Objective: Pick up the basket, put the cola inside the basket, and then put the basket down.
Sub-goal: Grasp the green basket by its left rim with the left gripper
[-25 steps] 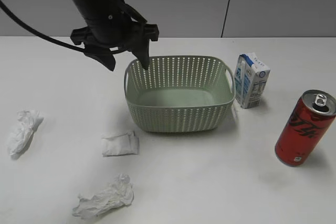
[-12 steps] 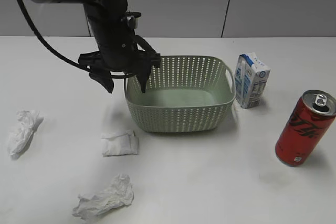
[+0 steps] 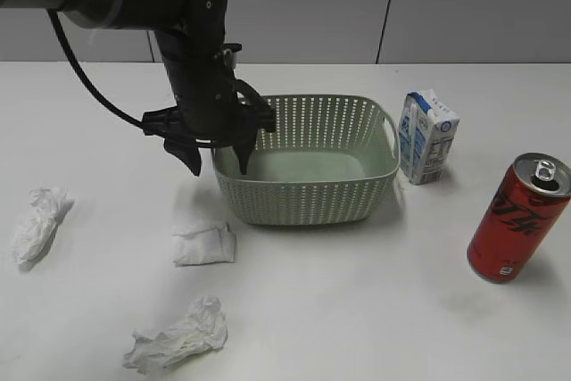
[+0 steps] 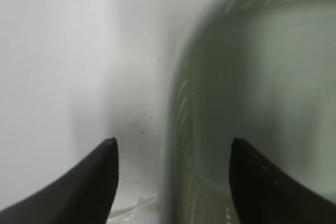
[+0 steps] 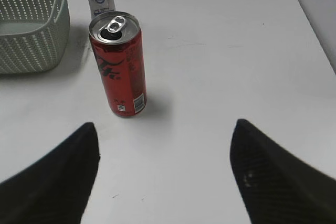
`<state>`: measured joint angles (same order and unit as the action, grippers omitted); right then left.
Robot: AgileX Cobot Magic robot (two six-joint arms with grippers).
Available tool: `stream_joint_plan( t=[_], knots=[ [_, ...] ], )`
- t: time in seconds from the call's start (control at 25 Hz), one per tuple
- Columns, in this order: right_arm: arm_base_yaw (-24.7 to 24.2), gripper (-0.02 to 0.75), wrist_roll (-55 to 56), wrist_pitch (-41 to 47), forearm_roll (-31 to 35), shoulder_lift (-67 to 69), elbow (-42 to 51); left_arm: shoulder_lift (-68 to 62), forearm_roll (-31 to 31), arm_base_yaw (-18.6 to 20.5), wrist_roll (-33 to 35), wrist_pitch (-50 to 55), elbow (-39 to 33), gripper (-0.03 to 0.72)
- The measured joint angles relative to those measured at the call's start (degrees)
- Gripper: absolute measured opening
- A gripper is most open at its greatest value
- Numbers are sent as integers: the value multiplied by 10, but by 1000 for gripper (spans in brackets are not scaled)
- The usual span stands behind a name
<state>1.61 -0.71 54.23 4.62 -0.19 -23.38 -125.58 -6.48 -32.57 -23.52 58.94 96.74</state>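
From my remote station, the sage-green basket [image 3: 308, 160] sat upright on the white desk [image 3: 357, 310], its long axis running left to right across the exterior view, its interior holding nothing but one finger of my left gripper [image 3: 217, 156]. Those jaws stood apart, straddling the basket's left end wall: one finger inside, one outside over the desk, the blurred rim rising between them in the left wrist view. I could not tell whether either finger touched the wall.

The cola [image 3: 518, 218] stood upright on the desk well right of the basket, pull-tab top up, its long axis vertical. A blue-and-white carton [image 3: 428, 136] stood just beside the basket's right end, between basket and can but farther back.

My right gripper [image 5: 165, 174] hung above the desk with jaws released and spread wide, the cola ahead of them and nearer the left finger, untouched.

Three crumpled white tissues lay on the desk left of and in front of the basket: one far left [image 3: 38, 223], one near the basket's front corner [image 3: 204, 244], one nearest the camera [image 3: 176, 335].
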Motion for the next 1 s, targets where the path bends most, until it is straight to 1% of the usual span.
stream_joint_plan(
  t=[0.08, 0.16, 0.32, 0.36, 0.6, 0.68, 0.8, 0.84, 1.0],
  knots=[
    [0, 589, 0, 0, 0, 0, 0, 0, 0, 0, -1, -1, 3, 473],
    [0, 589, 0, 0, 0, 0, 0, 0, 0, 0, -1, 1, 9, 430],
    [0, 589, 0, 0, 0, 0, 0, 0, -1, 0, -1, 3, 19, 293],
    [0, 589, 0, 0, 0, 0, 0, 0, -1, 0, -1, 4, 18, 269],
    [0, 589, 0, 0, 0, 0, 0, 0, -1, 1, -1, 4, 18, 213],
    [0, 589, 0, 0, 0, 0, 0, 0, -1, 1, -1, 4, 18, 148],
    [0, 589, 0, 0, 0, 0, 0, 0, -1, 3, -1, 4, 18, 16],
    [0, 589, 0, 0, 0, 0, 0, 0, -2, 4, -2, 2, 19, 1],
    [0, 589, 0, 0, 0, 0, 0, 0, -19, 13, -1, 3, 19, -1]
  ],
)
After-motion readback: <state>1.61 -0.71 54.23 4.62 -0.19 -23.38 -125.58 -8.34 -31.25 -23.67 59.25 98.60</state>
